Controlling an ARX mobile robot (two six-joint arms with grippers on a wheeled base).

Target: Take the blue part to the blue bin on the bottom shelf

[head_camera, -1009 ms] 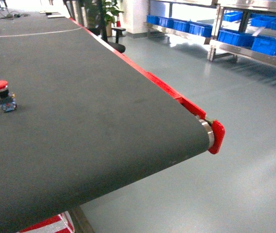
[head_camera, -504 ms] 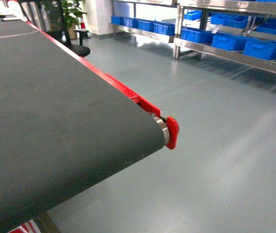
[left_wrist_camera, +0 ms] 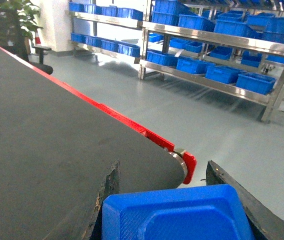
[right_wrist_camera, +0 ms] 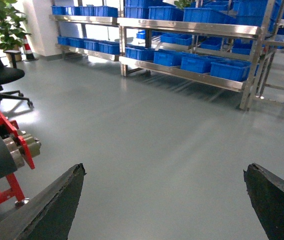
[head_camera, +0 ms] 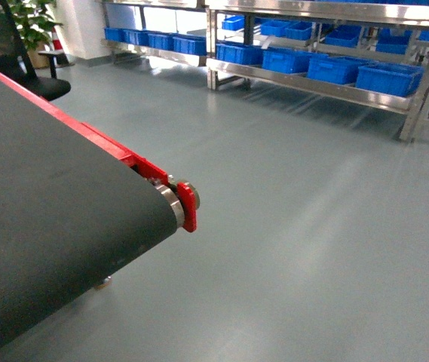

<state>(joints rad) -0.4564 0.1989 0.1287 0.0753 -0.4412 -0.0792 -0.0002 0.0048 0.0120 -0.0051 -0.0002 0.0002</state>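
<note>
My left gripper [left_wrist_camera: 161, 170] is shut on the blue part [left_wrist_camera: 176, 212], a bright blue block with chamfered corners that fills the gap between the dark fingers [left_wrist_camera: 107, 192]. It hangs over the end of the dark conveyor belt [left_wrist_camera: 47, 135]. My right gripper [right_wrist_camera: 164, 169] is open, with only grey floor between its fingertips. Across the floor, the bottom shelf [head_camera: 312, 84] of a steel rack carries several blue bins [head_camera: 338, 69]. The bins [left_wrist_camera: 221, 74] also show in the left wrist view and the right wrist view [right_wrist_camera: 230, 69]. Neither gripper shows in the head view.
The belt [head_camera: 41, 219] ends in a steel roller with a red end cap [head_camera: 189, 205]. Open grey floor [head_camera: 312, 226] lies between belt and racks. An office chair [right_wrist_camera: 2, 75] and a potted plant [head_camera: 29, 19] stand at the far left. A second rack [head_camera: 154, 47] stands further back.
The head view has swung right: the belt slid towards the left edge, the red-capped button on it left the view, and the steel racks with blue bins now fill the top.
</note>
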